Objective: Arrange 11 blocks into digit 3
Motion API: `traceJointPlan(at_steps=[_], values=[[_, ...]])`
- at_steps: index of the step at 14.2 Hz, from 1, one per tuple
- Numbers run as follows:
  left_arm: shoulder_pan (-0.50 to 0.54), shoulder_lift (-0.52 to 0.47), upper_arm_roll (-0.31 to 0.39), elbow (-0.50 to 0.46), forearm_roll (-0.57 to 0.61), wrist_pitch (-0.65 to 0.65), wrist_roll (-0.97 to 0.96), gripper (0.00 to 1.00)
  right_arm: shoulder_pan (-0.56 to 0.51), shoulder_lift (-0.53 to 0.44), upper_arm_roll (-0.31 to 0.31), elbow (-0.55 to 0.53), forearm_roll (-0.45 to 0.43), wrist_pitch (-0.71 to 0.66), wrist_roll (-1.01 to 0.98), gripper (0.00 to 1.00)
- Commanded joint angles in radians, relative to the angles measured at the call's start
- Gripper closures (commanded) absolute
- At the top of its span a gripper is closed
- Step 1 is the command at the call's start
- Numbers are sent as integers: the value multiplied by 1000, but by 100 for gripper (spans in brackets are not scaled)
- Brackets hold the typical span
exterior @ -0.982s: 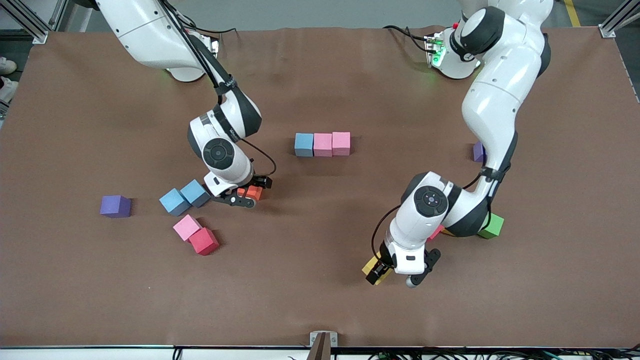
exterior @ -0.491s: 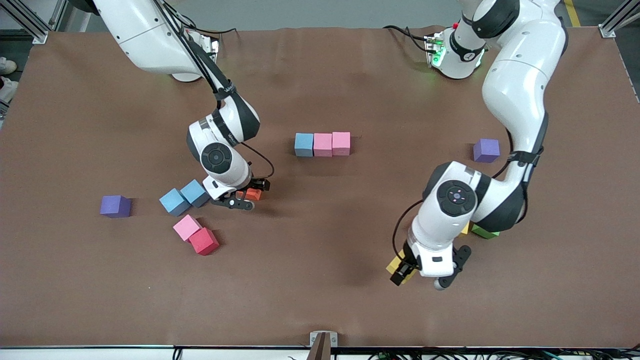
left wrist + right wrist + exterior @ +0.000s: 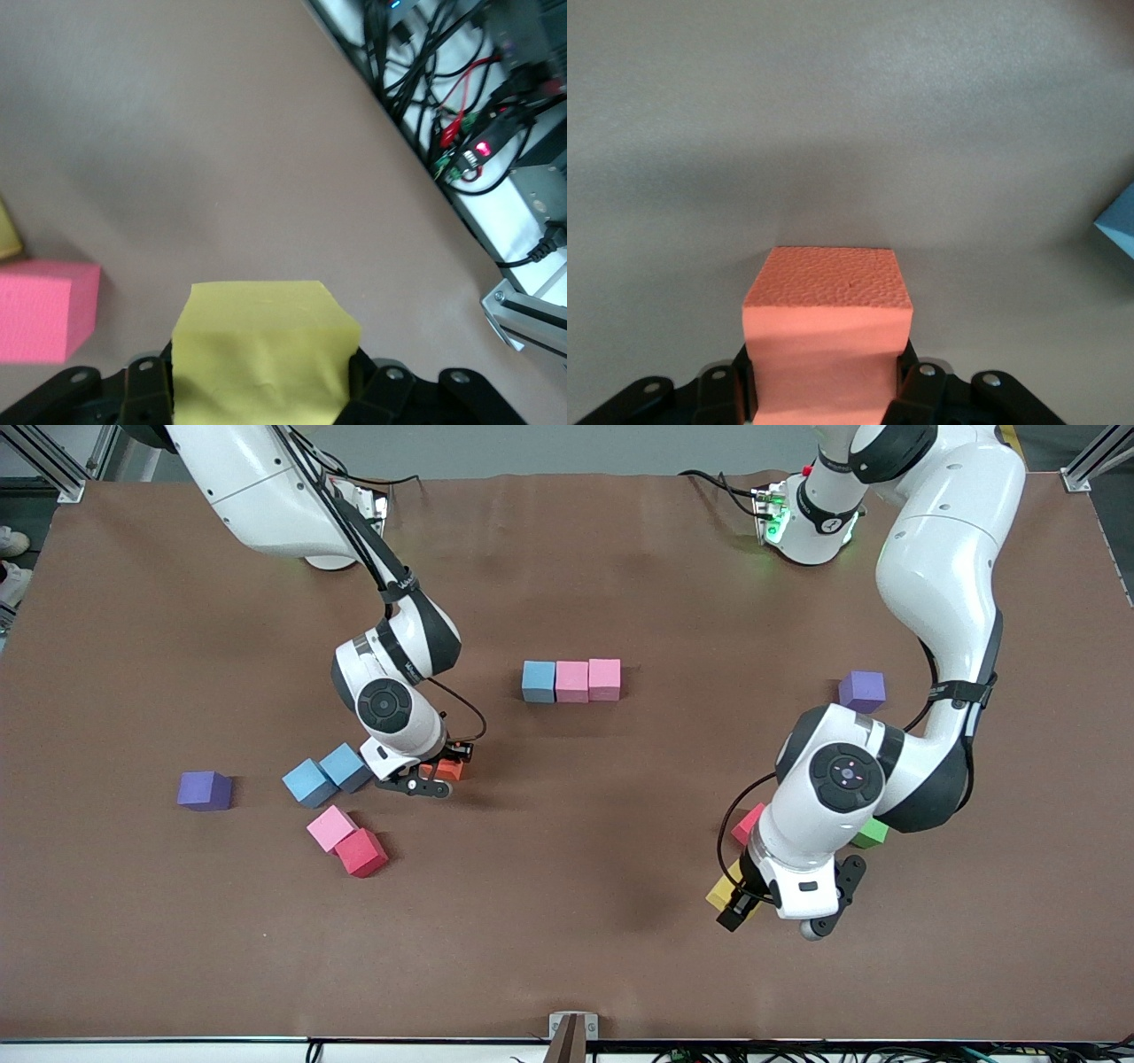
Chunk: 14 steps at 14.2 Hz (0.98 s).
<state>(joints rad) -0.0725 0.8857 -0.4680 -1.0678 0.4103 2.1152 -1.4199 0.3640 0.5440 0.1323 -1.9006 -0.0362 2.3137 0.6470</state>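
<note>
A row of three blocks, light blue (image 3: 538, 681), pink (image 3: 571, 681) and pink (image 3: 604, 678), lies mid-table. My right gripper (image 3: 436, 777) is low at the table, shut on the orange block (image 3: 452, 769) (image 3: 827, 301); its pads press the block's two sides. Beside it lie two light blue blocks (image 3: 310, 783), a corner of one (image 3: 1118, 221) showing in the right wrist view, then a pink (image 3: 331, 827) and a red one (image 3: 361, 852). My left gripper (image 3: 744, 901) (image 3: 261, 381) is shut on a yellow block (image 3: 725, 891) (image 3: 261, 350), lifted beside a red block (image 3: 749, 824) (image 3: 44, 310). A green block (image 3: 872, 833) peeks out under the left arm.
Two purple cubes lie apart from the rest, one (image 3: 205, 790) toward the right arm's end, one (image 3: 862, 691) toward the left arm's end. The table's near edge, with cables past it (image 3: 461, 106), runs close to the left gripper.
The left arm swung toward its own end of the table with the yellow block, uncovering the purple cube and the red block. The right gripper closed on the orange block.
</note>
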Motion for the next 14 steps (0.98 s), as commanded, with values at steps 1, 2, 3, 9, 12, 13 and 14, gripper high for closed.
traceJointPlan(at_steps=[1, 2, 3, 9, 12, 13, 14], values=[[19, -56, -8, -27, -66, -47, -33, 99, -7, 7, 12, 34, -11, -5, -24, 61], [19, -56, -9, -27, -77, -49, -37, 99, 3, 7, 12, 58, -10, -7, -29, 61], [17, -59, -9, -29, -94, -52, -78, 100, 15, 7, 12, 83, -11, -7, -30, 61], [14, -77, -28, -37, -99, -153, -200, 100, 150, 91, 12, 274, 8, -146, -30, 61], [13, -77, -29, -38, -100, -167, -200, 100, 187, 102, 12, 287, 47, -162, -32, 61], [10, -77, -29, -37, -99, -184, -200, 100, 199, 108, 12, 287, 47, -160, -32, 61], [8, -80, -34, -37, -99, -198, -197, 100, 207, 114, 12, 287, 47, -158, -32, 61]])
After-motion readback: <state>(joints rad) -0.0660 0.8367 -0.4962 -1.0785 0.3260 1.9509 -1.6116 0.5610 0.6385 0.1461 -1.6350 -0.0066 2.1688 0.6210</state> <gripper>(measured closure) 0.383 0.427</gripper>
